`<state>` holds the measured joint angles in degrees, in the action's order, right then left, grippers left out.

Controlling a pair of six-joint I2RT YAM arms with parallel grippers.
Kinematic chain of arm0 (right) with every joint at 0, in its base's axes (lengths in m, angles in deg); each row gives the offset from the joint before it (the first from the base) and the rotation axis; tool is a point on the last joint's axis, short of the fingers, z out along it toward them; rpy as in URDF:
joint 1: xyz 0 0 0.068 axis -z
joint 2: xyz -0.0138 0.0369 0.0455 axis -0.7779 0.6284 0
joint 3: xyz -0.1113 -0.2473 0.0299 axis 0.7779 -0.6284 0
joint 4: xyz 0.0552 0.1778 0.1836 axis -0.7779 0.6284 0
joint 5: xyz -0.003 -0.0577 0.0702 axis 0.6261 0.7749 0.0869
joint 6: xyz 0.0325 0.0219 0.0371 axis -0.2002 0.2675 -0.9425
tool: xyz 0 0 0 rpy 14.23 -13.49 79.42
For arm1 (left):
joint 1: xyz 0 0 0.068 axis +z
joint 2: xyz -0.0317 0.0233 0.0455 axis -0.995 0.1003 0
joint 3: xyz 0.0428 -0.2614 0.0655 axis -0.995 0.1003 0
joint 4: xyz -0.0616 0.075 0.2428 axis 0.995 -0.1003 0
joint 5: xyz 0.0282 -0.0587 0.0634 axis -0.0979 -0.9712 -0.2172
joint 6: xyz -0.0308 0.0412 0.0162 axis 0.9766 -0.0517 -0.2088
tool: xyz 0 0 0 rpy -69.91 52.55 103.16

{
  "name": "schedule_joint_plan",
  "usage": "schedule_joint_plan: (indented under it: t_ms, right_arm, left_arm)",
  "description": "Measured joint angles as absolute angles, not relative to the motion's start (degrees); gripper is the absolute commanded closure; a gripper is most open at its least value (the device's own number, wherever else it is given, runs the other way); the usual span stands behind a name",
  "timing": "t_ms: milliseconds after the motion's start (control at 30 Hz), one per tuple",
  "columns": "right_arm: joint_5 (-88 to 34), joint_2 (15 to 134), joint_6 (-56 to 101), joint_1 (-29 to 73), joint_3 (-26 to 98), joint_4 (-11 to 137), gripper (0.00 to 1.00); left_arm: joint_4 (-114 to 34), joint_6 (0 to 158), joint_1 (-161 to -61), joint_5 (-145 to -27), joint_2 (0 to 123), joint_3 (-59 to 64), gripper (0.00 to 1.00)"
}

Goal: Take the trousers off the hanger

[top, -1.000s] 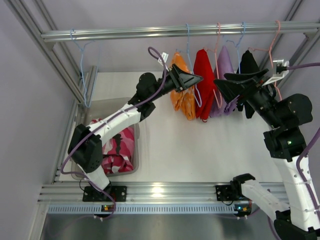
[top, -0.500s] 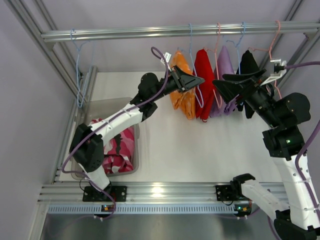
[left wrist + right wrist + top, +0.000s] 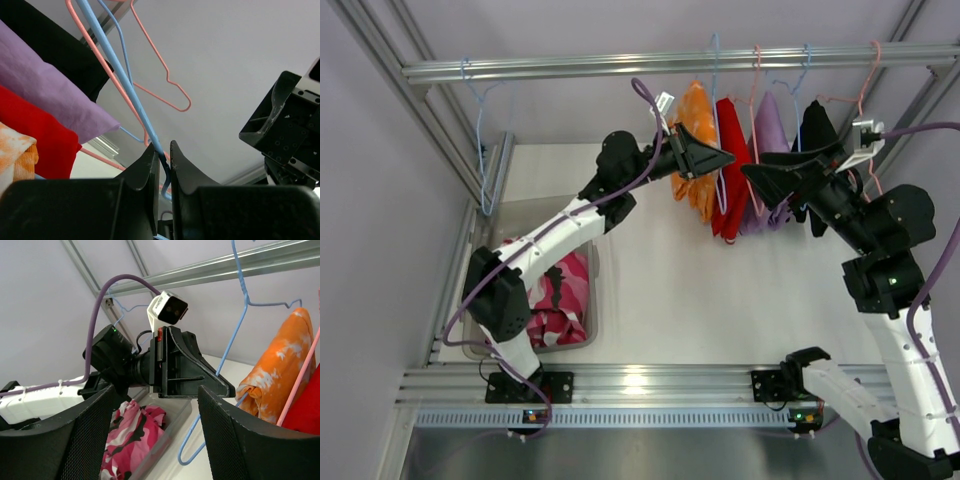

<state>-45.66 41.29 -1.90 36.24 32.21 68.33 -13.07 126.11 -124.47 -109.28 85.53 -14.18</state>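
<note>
The orange trousers with white blotches [image 3: 696, 150] hang on a blue wire hanger [image 3: 716, 60] on the rail [image 3: 570, 66]. My left gripper [image 3: 723, 157] is shut on that hanger's wire just right of the trousers. In the left wrist view the jaws [image 3: 162, 150] pinch the blue wire [image 3: 115, 70], with the orange cloth [image 3: 15, 155] at the lower left. My right gripper [image 3: 760, 164] is open and empty, facing the left gripper. The right wrist view shows its open fingers [image 3: 235, 440], the orange trousers [image 3: 280, 365] and the hanger [image 3: 232, 340]. The pink camouflage trousers [image 3: 560, 295] lie in the bin.
Red [image 3: 730, 160], purple [image 3: 768, 130] and black [image 3: 817, 125] garments hang on hangers right of the orange trousers. An empty blue hanger [image 3: 480, 130] hangs at the rail's left end. A clear bin [image 3: 520, 212] sits at the table's left.
My left gripper has moved right and up with the blue hanger, sliding the orange trousers along the rail against the red garment. The right gripper has shifted slightly left.
</note>
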Motion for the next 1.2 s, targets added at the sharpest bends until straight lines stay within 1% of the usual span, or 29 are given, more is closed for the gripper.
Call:
schedule_joint_plan:
  t_ms: [133,267,333,367,400,467,500,567,667,767,833,967,1033,1133,1167,1200]
  right_arm:
    - [-46.1,41.2,-2.4,36.2,31.8,68.2,0.33]
    - [-47.1,41.3,-4.1,36.2,30.9,67.1,0.30]
    - [-48.0,42.0,-6.1,36.2,30.3,65.3,0.26]
    - [-48.6,42.4,-7.1,36.2,30.3,64.5,0.23]
    - [-49.5,43.1,-8.4,36.2,30.2,63.2,0.16]
    - [-51.4,44.4,-11.1,36.2,30.2,60.4,0.09]
    - [-52.2,45.3,-12.2,36.1,30.2,59.0,0.05]
    - [-53.4,47.2,-14.2,35.3,30.3,56.7,0.01]
    - [-54.8,50.6,-16.2,32.9,30.6,54.4,0.00]
    - [-56.2,54.5,-18.0,29.6,32.0,53.1,0.01]
    - [-57.0,56.3,-19.4,27.7,32.0,51.0,0.04]
    - [-58.4,59.7,-21.6,23.7,32.3,46.4,0.14]
    - [-59.1,60.9,-22.4,22.9,32.7,45.1,0.17]
    - [-59.6,62.9,-24.3,22.2,33.0,41.9,0.25]
    - [-59.8,63.6,-25.1,22.1,33.1,40.9,0.30]
    - [-60.0,64.3,-26.1,21.9,33.1,39.5,0.33]
  left_arm:
    - [-16.0,122.0,-124.5,-109.5,83.6,-13.5,1.00]
    - [-19.8,118.0,-124.3,-109.5,77.8,-9.5,1.00]
    - [-21.8,115.9,-124.3,-109.8,74.0,-7.0,1.00]
    - [-22.8,114.8,-124.3,-109.8,72.3,-6.2,1.00]
    - [-23.7,113.7,-124.3,-109.8,70.5,-5.1,1.00]
    - [-25.8,111.7,-124.4,-110.0,67.0,-3.1,1.00]
    - [-26.7,110.6,-124.4,-110.1,65.6,-2.4,1.00]
    - [-28.2,108.4,-124.4,-110.2,62.3,-0.5,1.00]
    - [-31.0,105.7,-124.4,-109.8,58.8,0.9,1.00]
    - [-33.6,103.7,-124.4,-109.3,56.5,1.1,1.00]
    - [-34.9,102.5,-124.4,-109.0,55.5,1.3,1.00]
    - [-36.8,100.8,-124.4,-108.6,54.2,1.9,1.00]
    - [-37.0,100.4,-124.4,-109.0,53.7,2.6,1.00]
    - [-37.1,100.1,-124.4,-110.0,53.2,3.8,1.00]
    - [-37.4,100.1,-124.5,-110.3,53.0,4.1,1.00]
    - [-37.7,100.1,-124.5,-110.6,52.9,4.3,1.00]
